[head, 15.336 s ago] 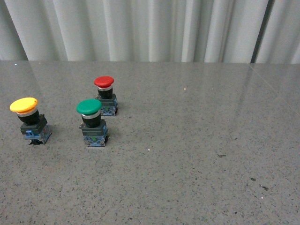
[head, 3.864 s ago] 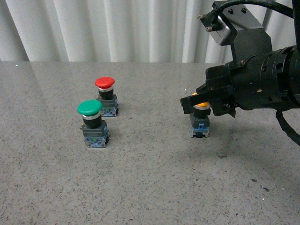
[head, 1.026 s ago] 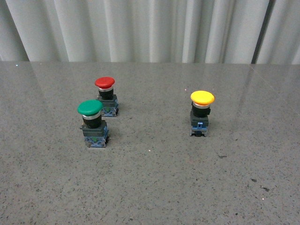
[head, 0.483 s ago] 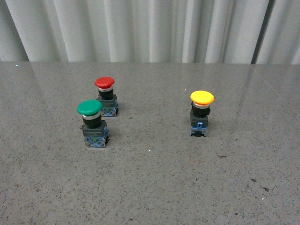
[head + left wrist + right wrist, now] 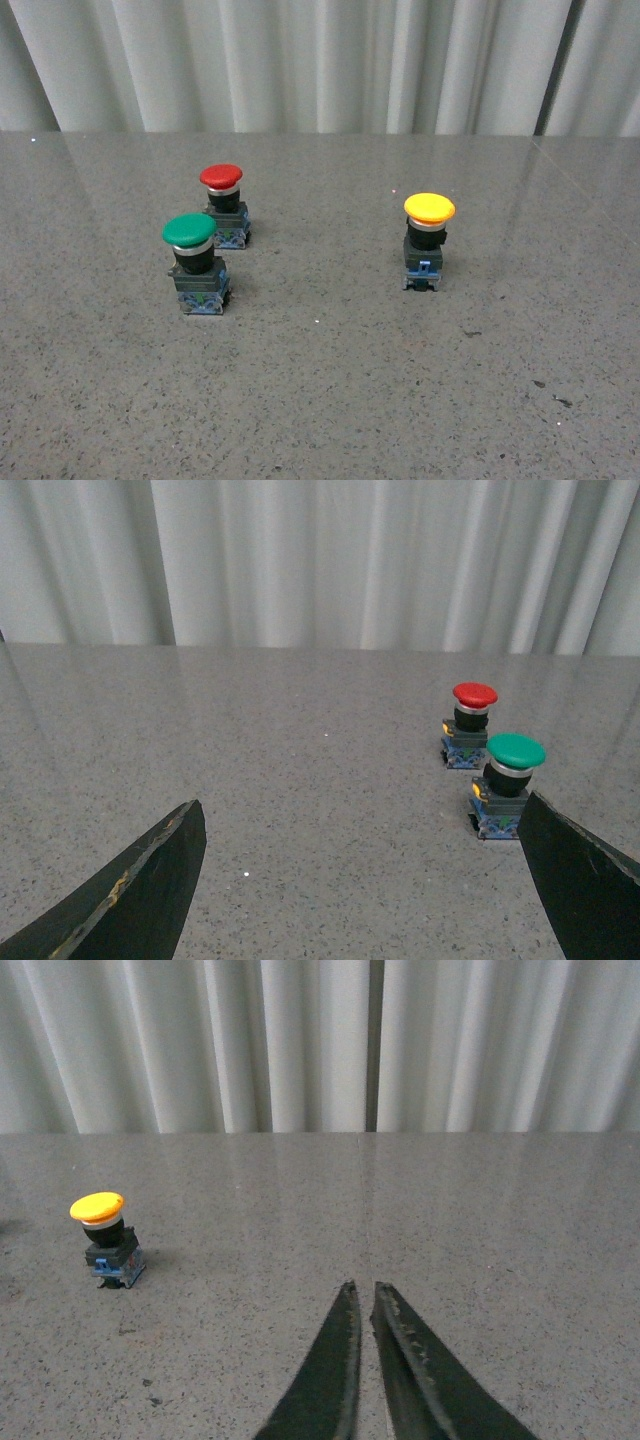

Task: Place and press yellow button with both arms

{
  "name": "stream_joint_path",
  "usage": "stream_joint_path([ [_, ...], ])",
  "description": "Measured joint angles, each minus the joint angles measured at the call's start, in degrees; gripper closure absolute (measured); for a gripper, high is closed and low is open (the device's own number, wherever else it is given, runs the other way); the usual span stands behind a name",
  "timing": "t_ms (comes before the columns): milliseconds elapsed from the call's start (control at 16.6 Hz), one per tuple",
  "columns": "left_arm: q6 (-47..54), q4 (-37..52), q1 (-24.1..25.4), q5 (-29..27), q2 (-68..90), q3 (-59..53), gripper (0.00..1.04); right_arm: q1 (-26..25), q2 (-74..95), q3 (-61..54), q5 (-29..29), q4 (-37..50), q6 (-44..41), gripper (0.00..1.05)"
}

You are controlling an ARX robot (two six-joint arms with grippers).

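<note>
The yellow button (image 5: 429, 240) stands upright on the grey table (image 5: 330, 390), right of centre in the front view, with nothing touching it. Well apart to its left stand the green button (image 5: 194, 263) and, just behind that, the red button (image 5: 223, 204). The right gripper (image 5: 364, 1305) hangs above bare table, its fingers (image 5: 330, 1370) nearly pressed together, well away from the yellow button. The left gripper (image 5: 360, 830) has its fingers (image 5: 140, 890) spread wide, empty, well short of the green button.

- We see the yellow button (image 5: 103, 1239) upright on the grey table (image 5: 480, 1220); pale curtains (image 5: 300, 1045) hang behind
- Our right gripper (image 5: 364, 1300) has fingertips nearly touching, well apart from it
</note>
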Motion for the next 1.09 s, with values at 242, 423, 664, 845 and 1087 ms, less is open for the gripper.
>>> stream_joint_path([
  [242,0.0,0.02,0.0,-0.02,0.0,0.0,0.07,0.0,0.0,0.0,0.02,0.0,0.0,0.82],
  [423,-0.02,0.02,0.0,-0.02,0.0,0.0,0.07,0.0,0.0,0.0,0.0,0.0,0.0,0.71],
  [664,0.0,0.0,0.0,-0.02,0.0,0.0,0.07,0.0,0.0,0.0,0.02,0.0,0.0,0.54],
  [845,0.0,0.02,0.0,-0.02,0.0,0.0,0.07,0.0,0.0,0.0,0.0,0.0,0.0,0.21],
  [1087,0.0,0.02,0.0,-0.02,0.0,0.0,0.07,0.0,0.0,0.0,0.0,0.0,0.02,0.06],
])
